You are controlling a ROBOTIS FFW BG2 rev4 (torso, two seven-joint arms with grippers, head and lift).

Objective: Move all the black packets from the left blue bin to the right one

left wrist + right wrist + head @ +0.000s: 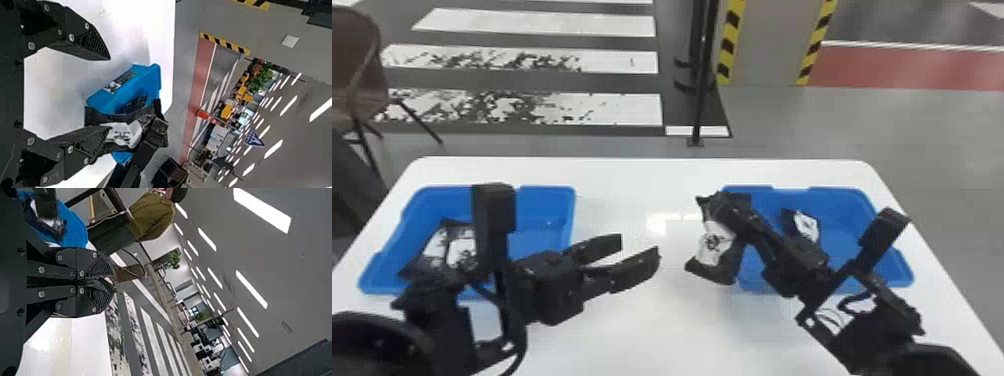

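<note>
My left gripper [639,255] stands open over the table between the bins, and the left wrist view shows the same gripper [105,98] with nothing between its fingers. At the right bin's inner edge my right gripper [719,205] is shut on a black packet [714,245] with a white label, hanging beside the rim. In the right wrist view the gripper [111,282] has its fingers together on dark material. The right blue bin [842,200] holds another packet [804,225]. Packets [444,245] lie in the left blue bin [544,200], partly behind the left arm.
Both bins stand on a white table [652,175] with rounded far corners. Behind it are a black pole [701,100] and a striped column [767,45]. A chair [357,65] is at the far left.
</note>
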